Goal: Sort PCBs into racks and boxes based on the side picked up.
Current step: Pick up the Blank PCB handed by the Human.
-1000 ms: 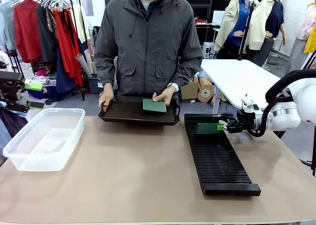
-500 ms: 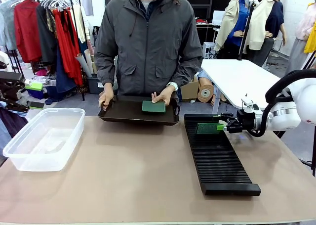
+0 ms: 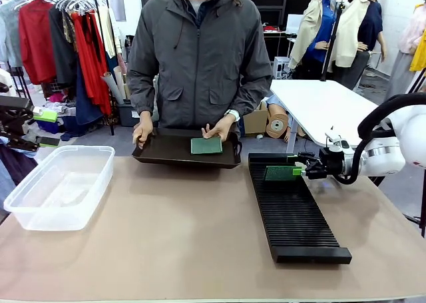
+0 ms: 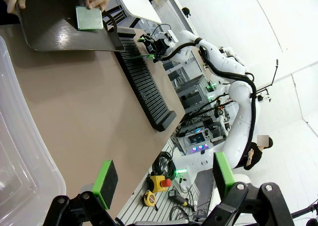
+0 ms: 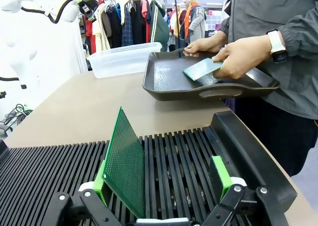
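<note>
Tray PCB (image 3: 206, 145) now lies flatter; rack PCB (image 3: 283, 173) stands crosswise on edge; left fingers (image 4: 105, 181), right fingers (image 5: 221, 175) both apart

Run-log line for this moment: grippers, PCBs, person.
right gripper open | PCB standing tilted in rack between its fingers | left gripper open, empty | person's hand on second PCB in tray

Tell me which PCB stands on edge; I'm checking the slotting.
The PCB in the rack, between the right end effector's open fingers. The other PCB lies nearly flat in the tray under the person's hand.
</note>
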`<action>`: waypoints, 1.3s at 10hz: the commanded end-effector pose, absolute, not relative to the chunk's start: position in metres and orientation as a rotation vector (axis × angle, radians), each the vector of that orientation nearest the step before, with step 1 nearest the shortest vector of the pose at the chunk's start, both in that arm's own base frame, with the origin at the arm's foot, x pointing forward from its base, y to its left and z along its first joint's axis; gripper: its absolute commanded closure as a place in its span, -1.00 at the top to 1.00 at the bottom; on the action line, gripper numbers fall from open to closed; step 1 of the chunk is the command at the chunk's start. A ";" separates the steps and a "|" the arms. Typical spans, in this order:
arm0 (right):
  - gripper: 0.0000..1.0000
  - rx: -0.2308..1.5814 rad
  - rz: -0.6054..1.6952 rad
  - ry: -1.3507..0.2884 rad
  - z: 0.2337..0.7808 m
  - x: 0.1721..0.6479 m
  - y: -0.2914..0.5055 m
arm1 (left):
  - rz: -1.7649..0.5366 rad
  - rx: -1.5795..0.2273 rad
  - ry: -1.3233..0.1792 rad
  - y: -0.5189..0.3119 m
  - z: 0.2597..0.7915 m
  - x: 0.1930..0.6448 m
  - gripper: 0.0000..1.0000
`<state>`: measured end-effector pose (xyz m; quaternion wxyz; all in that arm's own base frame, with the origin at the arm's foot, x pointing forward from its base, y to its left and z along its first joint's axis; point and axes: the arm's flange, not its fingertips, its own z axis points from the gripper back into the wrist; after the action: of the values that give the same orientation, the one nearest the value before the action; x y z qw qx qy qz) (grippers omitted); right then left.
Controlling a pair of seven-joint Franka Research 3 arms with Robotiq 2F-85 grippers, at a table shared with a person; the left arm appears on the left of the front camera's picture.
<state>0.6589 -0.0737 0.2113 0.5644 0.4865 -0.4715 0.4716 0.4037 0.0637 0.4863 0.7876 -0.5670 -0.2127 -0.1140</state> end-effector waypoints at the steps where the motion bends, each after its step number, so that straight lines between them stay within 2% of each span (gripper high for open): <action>1: 1.00 1.141 1.112 -1.114 0.215 0.660 -0.073 | -0.247 -1.222 -0.452 0.064 0.488 0.402 1.00; 6: 1.00 1.145 1.110 -1.109 0.211 0.659 -0.074 | -0.247 -1.222 -0.452 0.064 0.488 0.402 1.00; 9: 1.00 1.214 1.073 -1.099 0.244 0.674 -0.070 | -0.247 -1.222 -0.452 0.064 0.488 0.402 1.00; 13: 1.00 1.259 1.053 -1.056 0.280 0.664 -0.064 | -0.247 -1.222 -0.452 0.064 0.488 0.402 1.00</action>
<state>0.6694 -0.0657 0.2682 0.5534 0.5222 -0.4558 0.4620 0.4037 0.0637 0.4863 0.7876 -0.5670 -0.2127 -0.1140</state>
